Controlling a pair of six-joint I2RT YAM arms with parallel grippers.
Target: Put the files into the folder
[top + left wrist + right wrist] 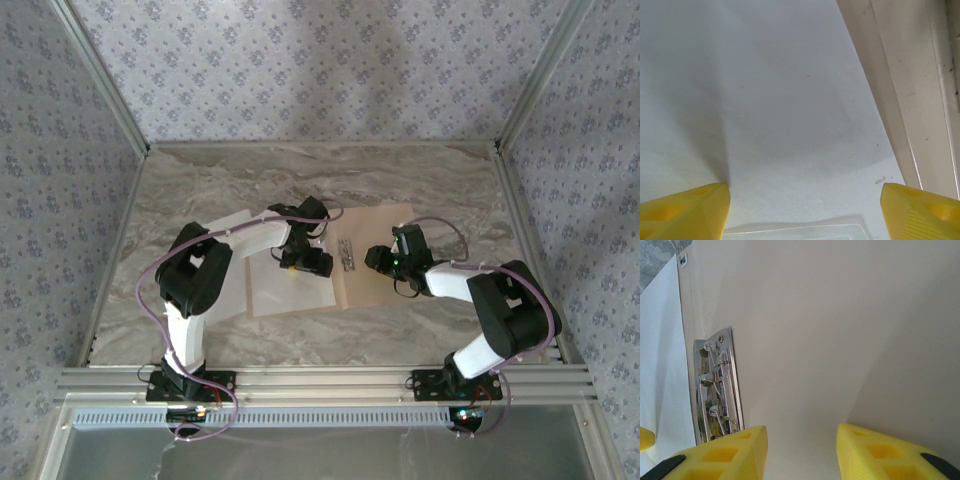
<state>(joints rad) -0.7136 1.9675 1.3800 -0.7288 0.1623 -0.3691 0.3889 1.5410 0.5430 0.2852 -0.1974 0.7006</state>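
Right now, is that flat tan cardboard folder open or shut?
Open: the tan cardboard folder lies spread flat, its grey metal clip exposed at the crease.

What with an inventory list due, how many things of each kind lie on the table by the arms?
White paper sheets: 2
Tan folder: 1
Metal clip on the folder's crease: 1
Total: 4

free: we see bare table beyond the folder | blocked: left arm lies across the files; walls hem both sides
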